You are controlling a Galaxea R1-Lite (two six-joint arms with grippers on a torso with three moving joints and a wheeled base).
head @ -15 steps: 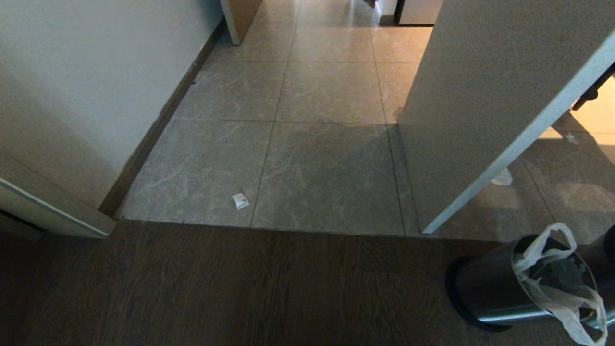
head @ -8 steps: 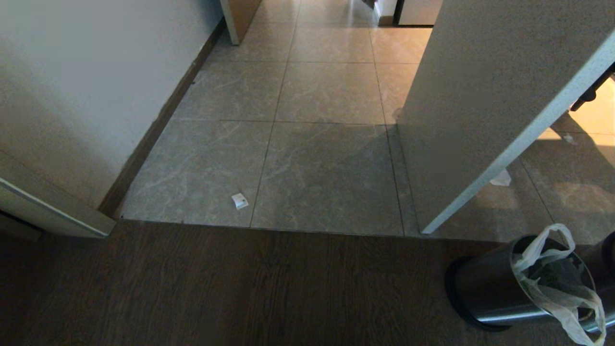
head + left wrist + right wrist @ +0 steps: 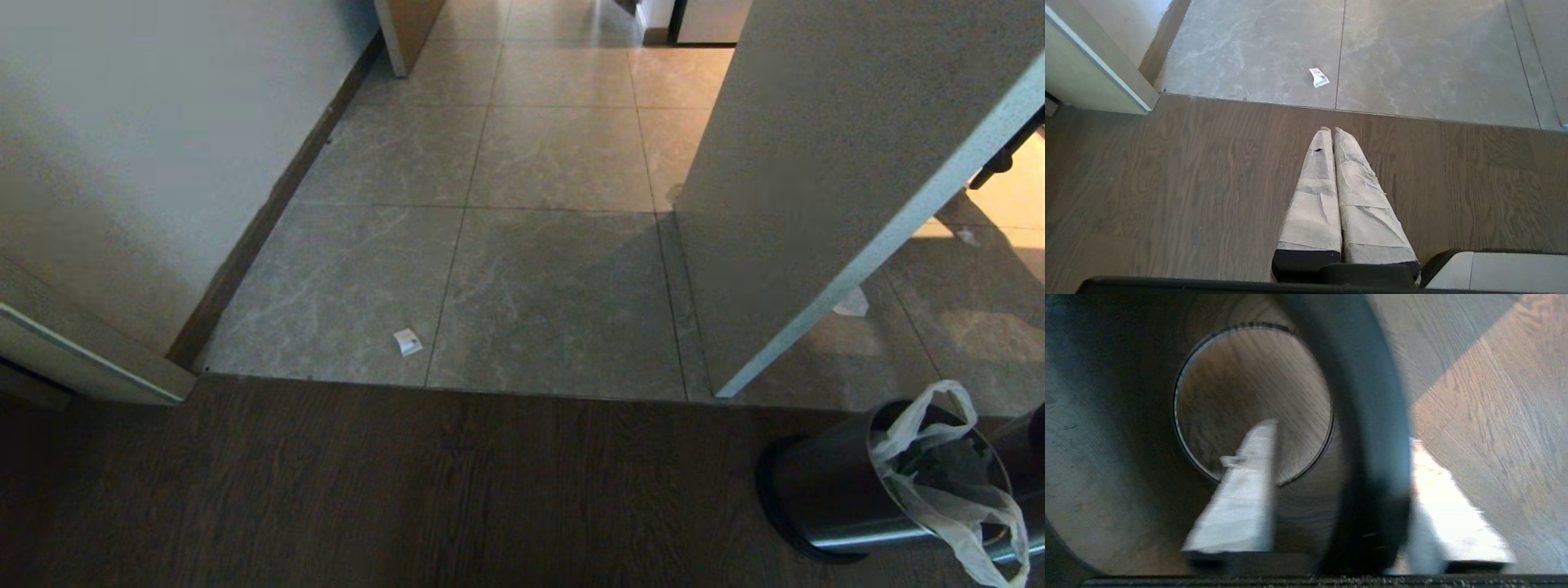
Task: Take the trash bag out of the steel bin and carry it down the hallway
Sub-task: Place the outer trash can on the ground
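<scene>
The steel bin (image 3: 824, 490), shiny with a black base, stands on the dark wood floor at the lower right of the head view. A thin whitish trash bag (image 3: 939, 490) lies in its mouth, with its handles hanging over the rim. My right gripper (image 3: 1341, 433) is open and straddles the black rim (image 3: 1372, 416) of an empty cylinder beside the bin, one finger inside the cylinder and one outside. No bag shows in the right wrist view. My left gripper (image 3: 1331, 130) is shut and empty, parked above the wood floor. The hallway is in view.
Grey marbled tiles (image 3: 555, 286) begin past the wood floor (image 3: 408, 490). A wall with brown skirting (image 3: 261, 220) runs along the left. A pale slanted panel (image 3: 816, 163) rises just beyond the bin. Paper scraps (image 3: 408, 341) (image 3: 853, 304) lie on the tiles.
</scene>
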